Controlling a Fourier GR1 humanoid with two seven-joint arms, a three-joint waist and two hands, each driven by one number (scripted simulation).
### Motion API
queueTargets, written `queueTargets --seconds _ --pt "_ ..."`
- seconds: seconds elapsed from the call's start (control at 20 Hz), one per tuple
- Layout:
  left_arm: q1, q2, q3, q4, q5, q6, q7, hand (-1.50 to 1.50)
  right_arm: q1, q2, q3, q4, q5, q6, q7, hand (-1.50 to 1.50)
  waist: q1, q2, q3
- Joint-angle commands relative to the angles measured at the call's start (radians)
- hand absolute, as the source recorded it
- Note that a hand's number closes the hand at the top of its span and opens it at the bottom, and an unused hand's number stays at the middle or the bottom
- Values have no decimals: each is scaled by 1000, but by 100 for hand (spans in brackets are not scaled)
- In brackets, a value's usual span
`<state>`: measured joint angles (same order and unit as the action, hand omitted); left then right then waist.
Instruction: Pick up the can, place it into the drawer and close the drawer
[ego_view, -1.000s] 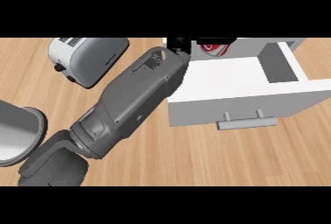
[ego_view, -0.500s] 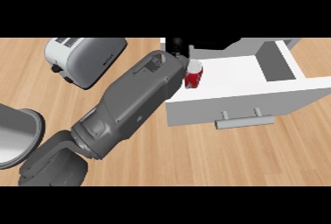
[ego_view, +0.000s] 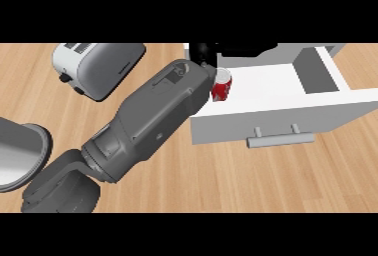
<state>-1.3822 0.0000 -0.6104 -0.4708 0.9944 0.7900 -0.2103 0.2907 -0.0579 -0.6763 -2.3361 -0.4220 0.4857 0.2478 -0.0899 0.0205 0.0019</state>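
The left forearm (ego_view: 159, 120) reaches diagonally across the wooden desk (ego_view: 221, 175) to the open white drawer (ego_view: 295, 107). The left hand (ego_view: 203, 51) shows only as black shapes at the forearm's far end, and whether its fingers are curled round anything cannot be told from this view. The red can (ego_view: 221, 87) sits inside the drawer at its left side, touching or just beside the forearm, and looks slightly tilted. The right hand shows nowhere in view.

The main risk, as I judge it, is the can tipping. If the hand lets go while the can is tilted, it may fall on its side and roll within the drawer. Pulling the arm back could also drag the can against the drawer's left wall or lift it out. Closing comes next, and the handle (ego_view: 280, 140) faces the robot, so a push off centre could skew the drawer. The toaster (ego_view: 96, 67) and the metal pot (ego_view: 18, 155) lie near the arm's path back.
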Motion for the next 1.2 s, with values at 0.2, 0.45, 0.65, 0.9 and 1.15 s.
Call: queueTargets --seconds 0.2,0.45,0.65,0.9,1.15 --pt "22 0 -13 -34 44 -13 -98 -150 -109 -43 51 -95 196 11 -81 -150 25 -1 -1" --pt "-10 0 -20 -55 63 22 -98 -150 -134 -27 159 -118 413 47 -139 -150 42 -5 -1" --pt "-22 0 -24 -69 78 39 -84 -150 -255 -30 287 -56 639 -2 -132 -150 69 -4 -2" --pt "-60 0 15 -31 71 5 -67 -150 -300 -24 441 -1 884 -35 -176 -150 81 -8 -2" --pt "-20 3 21 -55 47 1 -48 -150 -465 -40 556 195 1106 -151 -198 -150 110 -13 -2"
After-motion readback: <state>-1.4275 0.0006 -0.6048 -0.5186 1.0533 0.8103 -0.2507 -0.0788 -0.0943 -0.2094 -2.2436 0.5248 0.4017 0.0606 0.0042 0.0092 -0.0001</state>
